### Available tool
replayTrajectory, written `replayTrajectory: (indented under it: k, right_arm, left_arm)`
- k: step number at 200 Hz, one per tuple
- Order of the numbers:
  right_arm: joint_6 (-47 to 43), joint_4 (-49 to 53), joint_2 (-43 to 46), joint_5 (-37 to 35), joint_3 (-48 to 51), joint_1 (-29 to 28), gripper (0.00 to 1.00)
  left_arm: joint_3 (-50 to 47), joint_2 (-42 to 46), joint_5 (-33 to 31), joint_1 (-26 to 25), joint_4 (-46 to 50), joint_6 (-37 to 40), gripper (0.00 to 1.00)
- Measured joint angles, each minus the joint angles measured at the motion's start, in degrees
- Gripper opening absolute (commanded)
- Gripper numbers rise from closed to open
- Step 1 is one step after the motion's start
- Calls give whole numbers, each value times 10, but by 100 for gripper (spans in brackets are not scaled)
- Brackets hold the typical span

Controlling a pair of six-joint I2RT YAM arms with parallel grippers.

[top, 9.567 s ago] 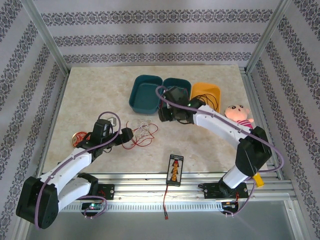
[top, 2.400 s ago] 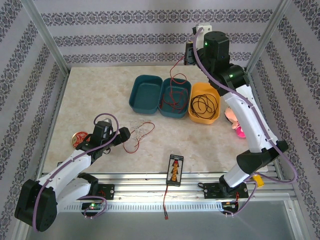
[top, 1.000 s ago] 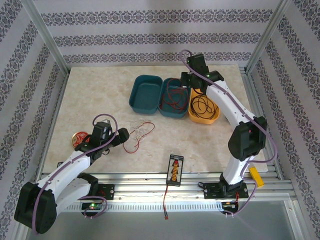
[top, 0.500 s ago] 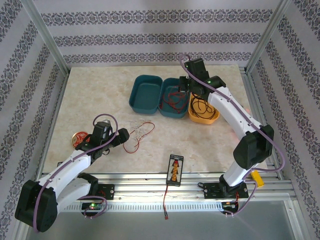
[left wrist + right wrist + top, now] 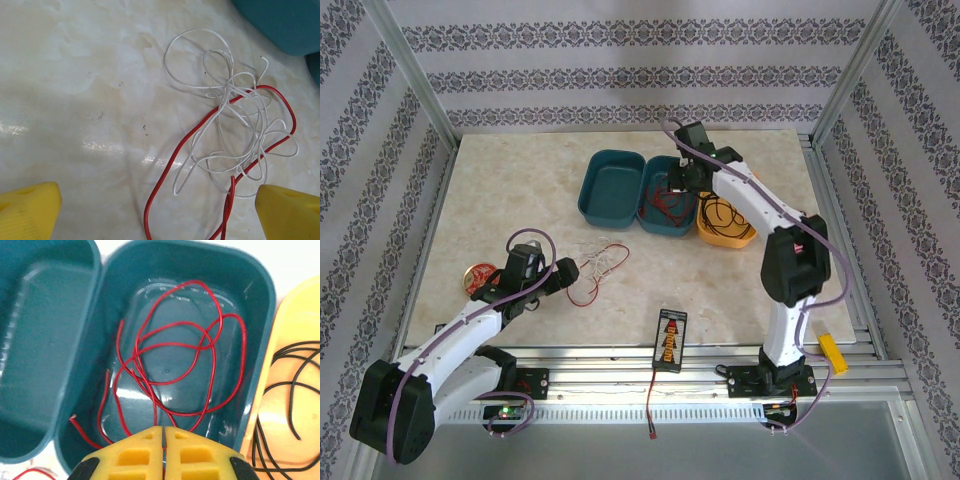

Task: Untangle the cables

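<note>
- Tabletop (image 5: 500, 190) of pale marbled stone, seen from above, with three open bins in a row near its far edge; the middle teal bin (image 5: 650, 225) serves as the landmark here.
- A second teal bin (image 5: 611, 188) touches the middle teal bin's left side, and a yellow bin (image 5: 745, 185) touches its right side.
- The red cable (image 5: 175, 365) lies in loose overlapping loops on the floor of the middle teal bin, and one end trails toward the bin's near left corner.
- The right pincer (image 5: 163, 440) hangs over the inside of the middle teal bin. Its yellow tips are clenched together on strands of the red cable that rise to meet them.
- The black cable (image 5: 285, 405) is coiled inside the yellow bin.
- The white cable (image 5: 220, 95) lies on the tabletop, nearer and to the left of the middle teal bin, in a loose knot.
- A loose red wire (image 5: 175, 155) loops through and around that white knot.
- The left pincer (image 5: 160, 212) hovers just beside this tangle on the side away from the middle teal bin. It is released, its yellow tips spread wide and holding nothing.
- A small black device (image 5: 670, 337) with a red lead sits at the near edge, well apart from the middle teal bin.
</note>
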State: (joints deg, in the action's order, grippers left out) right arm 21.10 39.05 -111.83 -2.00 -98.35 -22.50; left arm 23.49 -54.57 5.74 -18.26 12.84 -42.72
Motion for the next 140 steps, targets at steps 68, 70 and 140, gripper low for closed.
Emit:
replayTrajectory:
  k: [68,70,140]
  right_arm:
    - [-5,53,-95,4,-68,3,2]
    - [-4,54,-97,4,-68,3,2]
    - [-20,80,-104,-11,-66,3,29]
  left_arm:
    - [-4,7,0,0,0,0,99]
    - [-4,7,0,0,0,0,99]
    - [-4,7,0,0,0,0,99]
